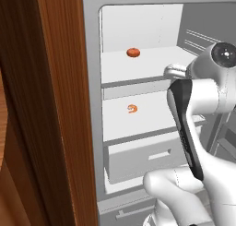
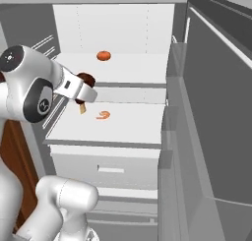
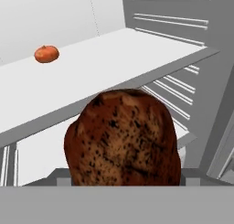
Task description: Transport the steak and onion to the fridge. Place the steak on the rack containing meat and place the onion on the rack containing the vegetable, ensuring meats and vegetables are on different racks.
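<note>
Between the two flat white shelves of the open fridge, your gripper is closed around the steak, a mottled, lumpy red-brown piece with a pale stub hanging beneath. You have it at the front left edge of the upper shelf, above the lower shelf. A flattish orange-red vegetable sits well back on the upper shelf; a curled orange shrimp-like piece lies on the lower shelf, near the steak.

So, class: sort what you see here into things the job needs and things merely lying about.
Needed:
- steak, held in the gripper
- fridge
- lower shelf, with the shrimp
- upper shelf, with the orange-red vegetable

Lying about:
- drawer
- wooden panel
</note>
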You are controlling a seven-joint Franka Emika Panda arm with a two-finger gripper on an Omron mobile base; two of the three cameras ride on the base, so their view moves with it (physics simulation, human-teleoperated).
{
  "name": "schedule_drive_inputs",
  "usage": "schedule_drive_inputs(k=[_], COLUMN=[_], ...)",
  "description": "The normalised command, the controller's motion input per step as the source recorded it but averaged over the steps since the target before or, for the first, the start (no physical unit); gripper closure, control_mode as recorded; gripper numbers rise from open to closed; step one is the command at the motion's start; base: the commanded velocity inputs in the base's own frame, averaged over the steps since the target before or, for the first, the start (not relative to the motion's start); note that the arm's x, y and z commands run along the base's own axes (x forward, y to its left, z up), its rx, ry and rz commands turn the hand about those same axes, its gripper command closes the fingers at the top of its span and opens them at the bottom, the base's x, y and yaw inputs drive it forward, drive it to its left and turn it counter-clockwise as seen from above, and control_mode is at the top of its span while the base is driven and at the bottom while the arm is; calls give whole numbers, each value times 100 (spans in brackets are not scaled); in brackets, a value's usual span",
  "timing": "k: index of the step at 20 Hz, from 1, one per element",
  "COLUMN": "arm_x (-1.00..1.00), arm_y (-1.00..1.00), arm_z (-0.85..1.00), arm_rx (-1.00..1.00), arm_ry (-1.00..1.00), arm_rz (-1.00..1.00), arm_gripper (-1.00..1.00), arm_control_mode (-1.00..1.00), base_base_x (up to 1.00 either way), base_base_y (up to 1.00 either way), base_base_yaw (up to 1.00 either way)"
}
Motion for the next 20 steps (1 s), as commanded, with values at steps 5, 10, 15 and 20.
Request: schedule_drive_inputs(k=[5, 10, 15, 20], arm_x=[-25, -6, 50, 78], arm_y=[-20, -16, -12, -1], arm_z=[-72, -65, -74, -51], arm_rx=[2, -1, -2, 0], arm_ry=[13, 0, -3, 1], arm_rz=[0, 3, 6, 1], arm_gripper=[100, 100, 100, 100], arm_control_mode=[-100, -100, -100, -100], base_base_x=[0, 0, 0, 0], base_base_y=[0, 0, 0, 0], base_base_yaw=[0, 0, 0, 0])
